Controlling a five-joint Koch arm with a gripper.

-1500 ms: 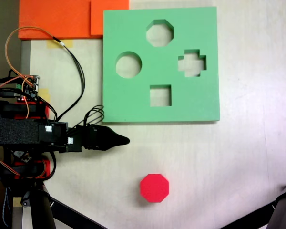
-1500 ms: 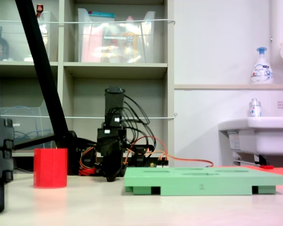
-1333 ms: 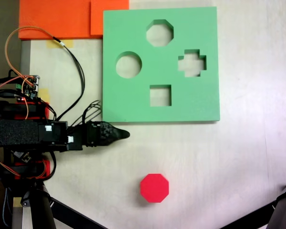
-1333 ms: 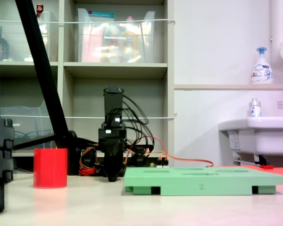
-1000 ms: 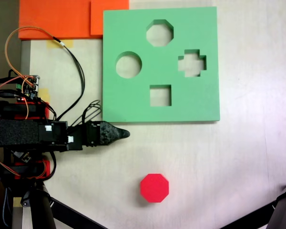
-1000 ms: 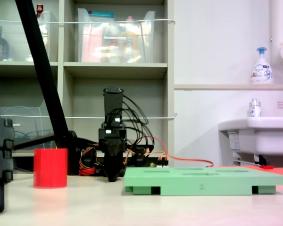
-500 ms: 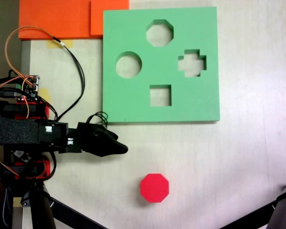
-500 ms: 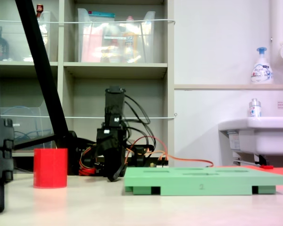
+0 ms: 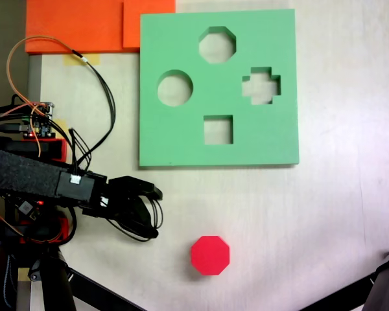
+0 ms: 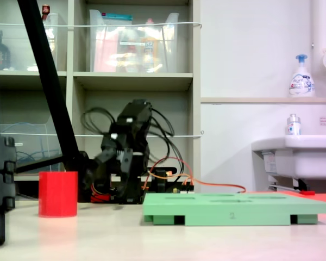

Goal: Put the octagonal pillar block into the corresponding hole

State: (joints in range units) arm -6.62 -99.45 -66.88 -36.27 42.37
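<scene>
You've got one octagonal pillar block (image 9: pixel 210 255): bright red foam, matte, eight-sided top face, straight walls. In the side fixed view it (image 10: pixel 57 194) reads as a plain upright red prism standing on the counter (image 9: pixel 324 220).

Landmark is the green board (image 9: pixel 181 139): one flat square slab of green foam, raised on short feet in the side fixed view (image 10: pixel 233 208), with a "2" marked on its front edge. It has four cutouts: one eight-sided, the corresponding hole (image 9: pixel 217 44), near the board's far edge in the top-down view; one round (image 9: pixel 175 88); one cross-shaped (image 9: pixel 261 85); one square (image 9: pixel 218 129). All four are empty, counter showing through.

The block sits off the board, on bare counter below the board's near edge in the top-down view, roughly in line with the square cutout, well apart from the eight-sided hole.

The pincer (image 9: pixel 155 212) is black plastic with looped black wires, below the board's lower-left corner and near the block but not touching it. Its jaws stand apart, a clear gap between the upper tip and the lower one, nothing held. In the side fixed view it (image 10: pixel 118 204) is blurred.

Two orange foam sheets (image 9: pixel 78 26) lie overlapped, touching the board's top-left corner.
</scene>
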